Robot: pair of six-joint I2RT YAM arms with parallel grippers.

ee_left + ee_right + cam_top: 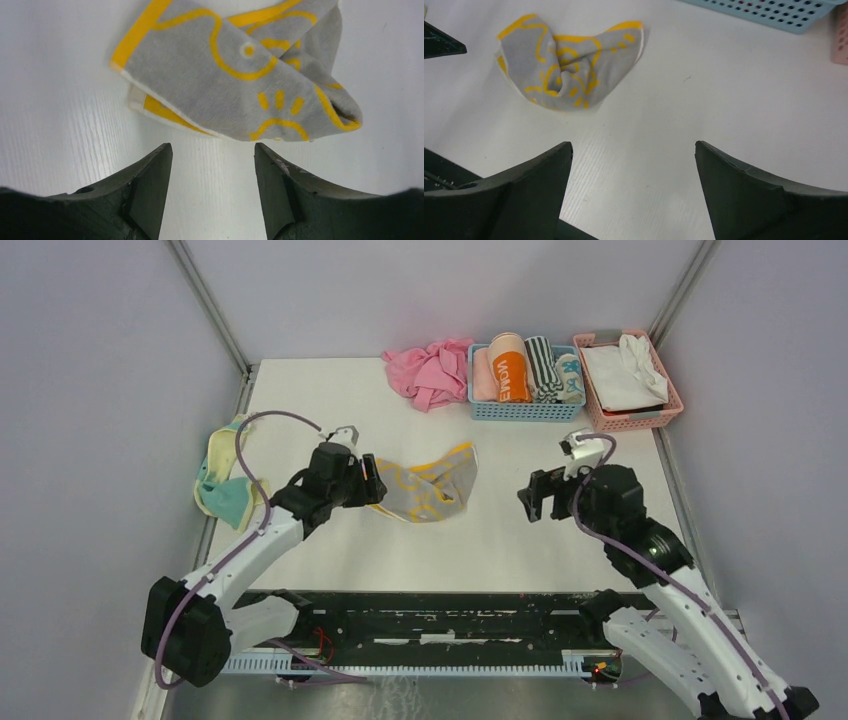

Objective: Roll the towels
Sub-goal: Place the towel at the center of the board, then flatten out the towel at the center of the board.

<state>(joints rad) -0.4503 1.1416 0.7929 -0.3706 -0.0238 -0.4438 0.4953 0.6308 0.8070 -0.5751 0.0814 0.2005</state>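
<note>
Risk: grey towel (430,490) lies twisted at frame centre; left pincer (212,147) and right pincer (633,143) gape empty; rolling now would likely trap creases.

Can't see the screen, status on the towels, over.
Left gripper, right gripper open. Grey towel crumpled, unrolled, ahead of left. Yellow towel bunched far left. Path clear.

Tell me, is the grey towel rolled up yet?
Not rolled: the grey towel lies crumpled and twisted on the white table, corners loose.
</note>
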